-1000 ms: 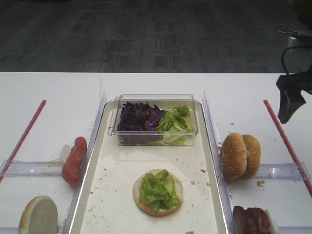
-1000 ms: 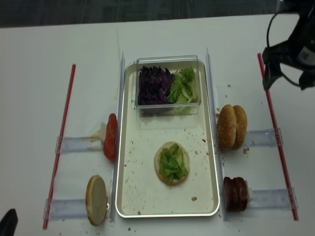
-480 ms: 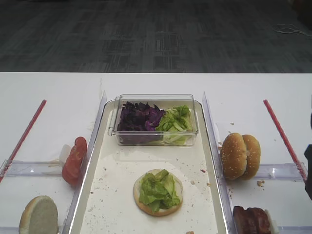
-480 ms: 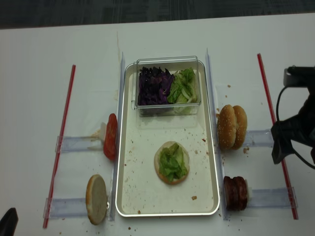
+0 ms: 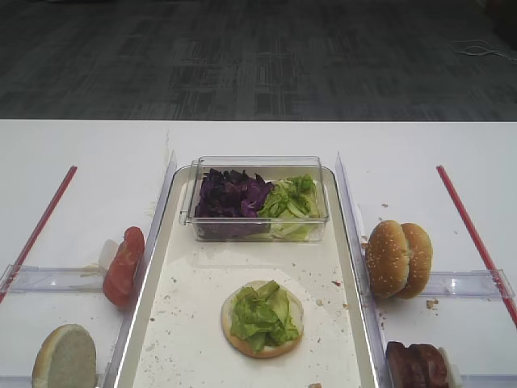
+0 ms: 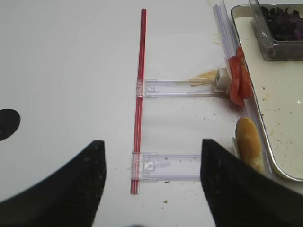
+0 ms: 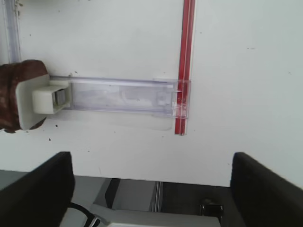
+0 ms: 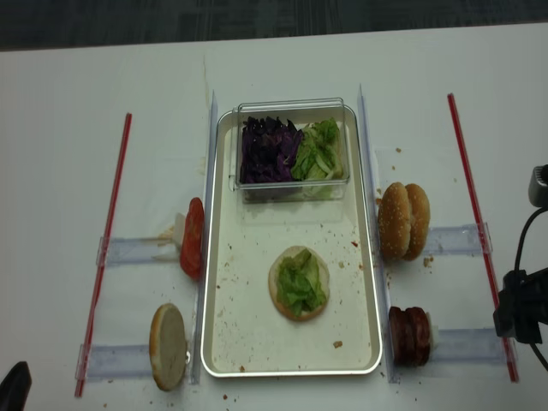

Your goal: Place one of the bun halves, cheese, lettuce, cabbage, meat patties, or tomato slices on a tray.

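One bun half lies flat, cut face up, on the near middle of the tray, with a heap of lettuce on it. A clear plastic box at the tray's far end holds purple cabbage on the left and more lettuce on the right. Left of the tray, tomato slices stand on edge in a clear rail, and nearer, another bun half stands on edge. Right of the tray, two seeded bun halves stand together on edge, and nearer, the meat patties do likewise. The right gripper hovers at the near right, beside the patties' rail, its pincer spread wide and holding nothing. The left gripper hangs over the table at the near left, fingers partly open and empty
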`<state>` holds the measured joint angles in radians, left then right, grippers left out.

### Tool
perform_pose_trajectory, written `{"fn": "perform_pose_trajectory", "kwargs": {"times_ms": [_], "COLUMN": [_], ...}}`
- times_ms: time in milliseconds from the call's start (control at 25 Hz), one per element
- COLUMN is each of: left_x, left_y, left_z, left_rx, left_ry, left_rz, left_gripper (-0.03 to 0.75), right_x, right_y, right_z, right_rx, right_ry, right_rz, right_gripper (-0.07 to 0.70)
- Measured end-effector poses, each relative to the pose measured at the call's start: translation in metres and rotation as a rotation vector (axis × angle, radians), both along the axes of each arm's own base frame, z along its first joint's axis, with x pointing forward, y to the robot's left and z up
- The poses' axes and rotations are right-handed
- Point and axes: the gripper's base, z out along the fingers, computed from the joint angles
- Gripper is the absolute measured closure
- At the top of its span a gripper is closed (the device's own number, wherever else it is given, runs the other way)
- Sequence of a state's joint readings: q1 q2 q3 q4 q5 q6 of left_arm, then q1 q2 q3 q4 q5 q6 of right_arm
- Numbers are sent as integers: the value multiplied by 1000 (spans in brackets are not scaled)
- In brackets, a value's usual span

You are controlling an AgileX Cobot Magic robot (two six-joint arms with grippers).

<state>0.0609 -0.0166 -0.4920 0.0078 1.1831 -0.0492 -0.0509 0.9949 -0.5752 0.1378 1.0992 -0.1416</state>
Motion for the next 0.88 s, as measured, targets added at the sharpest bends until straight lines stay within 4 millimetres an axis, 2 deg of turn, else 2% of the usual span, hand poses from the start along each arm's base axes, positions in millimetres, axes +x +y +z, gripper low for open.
{"fn": "perform_pose_trajectory", "kwargs": {"times_ms": [200,560,880], "left_x": [0,0,0], "left_y": [0,0,0], "left_z": [0,0,0], "left_rx": [0,0,0], "left_ry": [0,0,0], "left_rz": [0,0,0], "left_gripper": [281,281,281], "right_x": [-28,-65,-108], "right_y": [1,2,4], "right_z": [2,25,38], "right_rx": [-14,-35,-50], "right_ry": [-121,-396,-676], "right_rz": [2,2,2], "right_gripper": [-58,-58,-58]}}
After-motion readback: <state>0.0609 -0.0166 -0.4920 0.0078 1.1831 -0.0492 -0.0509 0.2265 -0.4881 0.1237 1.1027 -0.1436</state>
